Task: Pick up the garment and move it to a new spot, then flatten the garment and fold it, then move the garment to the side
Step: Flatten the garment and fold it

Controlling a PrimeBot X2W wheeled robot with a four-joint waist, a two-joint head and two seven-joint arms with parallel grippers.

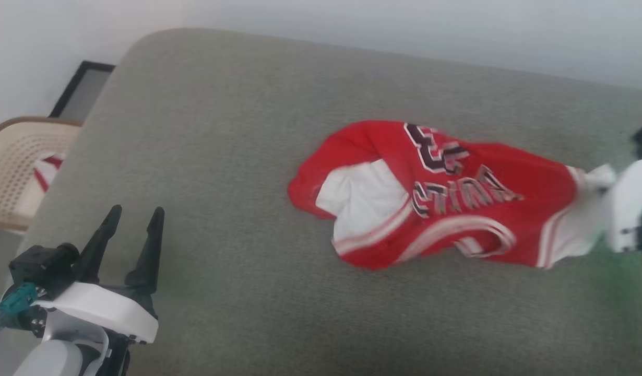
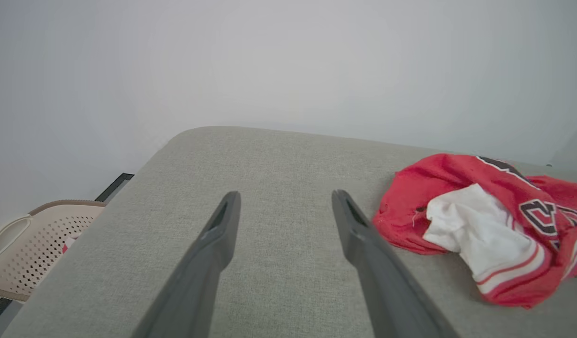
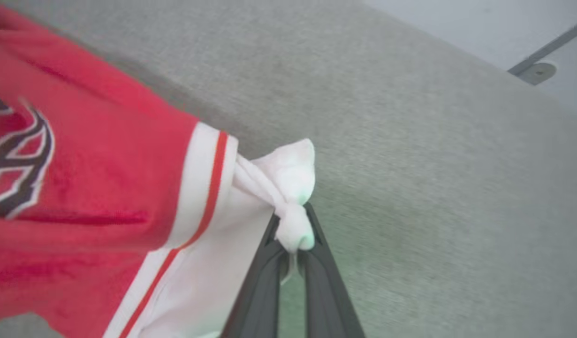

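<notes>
Left gripper (image 2: 284, 195), fingers spread wide, points across a grey cloth-covered table top, the crumpled garment (image 2: 481, 225) beside its right finger.

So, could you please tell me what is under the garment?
The grey upholstered surface shows all around the crumpled garment and carries it; anything beneath its folds is hidden.

Grey fabric-covered counter (image 1: 222, 156) with rounded corner, beige perforated plastic basket (image 1: 18, 162) beside its left edge, red-and-white cloth (image 1: 47, 169) inside it, dark-framed panel (image 1: 83, 89) against pale wall (image 1: 352, 21).
</notes>
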